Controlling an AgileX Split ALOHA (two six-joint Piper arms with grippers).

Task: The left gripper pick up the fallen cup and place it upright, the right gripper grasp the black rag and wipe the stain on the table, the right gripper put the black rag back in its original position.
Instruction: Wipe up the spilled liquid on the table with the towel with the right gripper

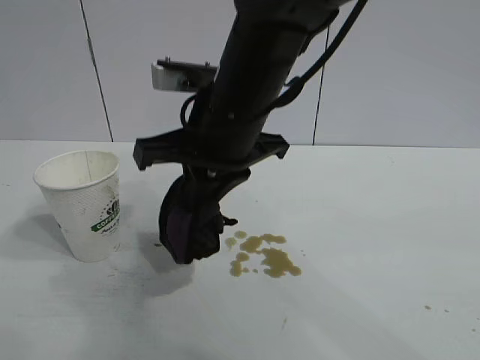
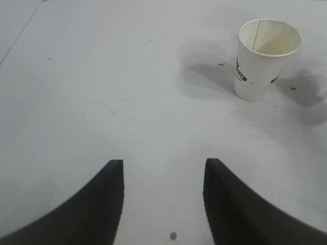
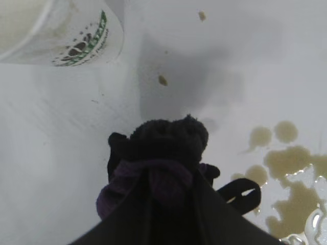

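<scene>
The white cup [image 1: 82,202] with the green band stands upright on the white table [image 1: 360,225] at the left; it also shows in the left wrist view [image 2: 264,58] and the right wrist view [image 3: 66,30]. My right gripper [image 1: 196,225] points down, shut on the black rag [image 1: 186,229], which hangs at the table surface just left of the stain [image 1: 262,255]. In the right wrist view the black rag [image 3: 158,158] is bunched between the fingers, with the stain [image 3: 286,173] beside it. My left gripper [image 2: 163,171] is open and empty above bare table, away from the cup.
A few small brown specks lie on the table [image 3: 162,80], one near the left gripper [image 2: 173,236]. A grey wall stands behind the table. The right arm [image 1: 255,97] reaches over the table's middle.
</scene>
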